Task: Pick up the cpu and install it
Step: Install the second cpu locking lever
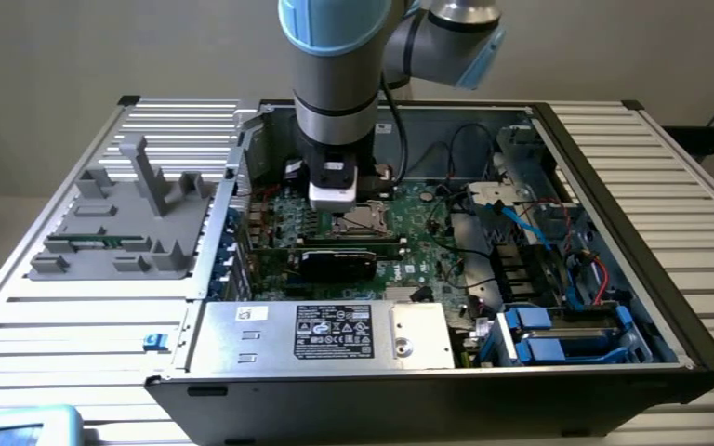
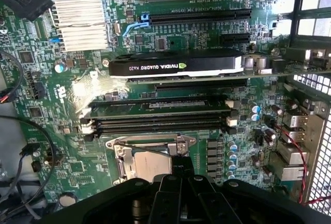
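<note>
Hovering above the cpu (image 2: 150, 163) in its socket, gripper (image 2: 178, 182) grasp indeterminate; chip judged light, rigid, fragile—hold edges.

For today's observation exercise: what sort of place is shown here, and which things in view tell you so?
Probably a robotics lab or test bench for computer assembly. An opened PC case lies on a slatted metal table, a robot arm reaches down over its motherboard, and a grey parts fixture stands beside it.
</note>
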Motion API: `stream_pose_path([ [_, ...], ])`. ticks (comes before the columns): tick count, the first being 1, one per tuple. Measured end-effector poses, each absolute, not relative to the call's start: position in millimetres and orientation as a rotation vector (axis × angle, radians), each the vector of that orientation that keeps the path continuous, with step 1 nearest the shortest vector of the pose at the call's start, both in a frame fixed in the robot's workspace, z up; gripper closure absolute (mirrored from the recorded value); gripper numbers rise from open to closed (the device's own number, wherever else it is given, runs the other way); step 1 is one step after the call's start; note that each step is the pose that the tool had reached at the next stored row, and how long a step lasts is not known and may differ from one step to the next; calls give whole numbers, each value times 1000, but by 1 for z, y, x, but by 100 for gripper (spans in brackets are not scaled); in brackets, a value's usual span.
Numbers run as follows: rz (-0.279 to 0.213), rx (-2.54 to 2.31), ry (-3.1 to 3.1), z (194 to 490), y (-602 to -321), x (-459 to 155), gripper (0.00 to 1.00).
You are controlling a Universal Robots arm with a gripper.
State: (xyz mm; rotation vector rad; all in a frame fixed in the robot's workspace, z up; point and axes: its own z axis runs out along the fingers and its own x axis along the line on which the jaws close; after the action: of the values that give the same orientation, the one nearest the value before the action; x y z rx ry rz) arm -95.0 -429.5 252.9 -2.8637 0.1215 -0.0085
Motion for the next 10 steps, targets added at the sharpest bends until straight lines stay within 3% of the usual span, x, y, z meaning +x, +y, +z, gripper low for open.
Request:
stream_pose_path([
  [10,4,-2837,134,245,-430,-98,89],
])
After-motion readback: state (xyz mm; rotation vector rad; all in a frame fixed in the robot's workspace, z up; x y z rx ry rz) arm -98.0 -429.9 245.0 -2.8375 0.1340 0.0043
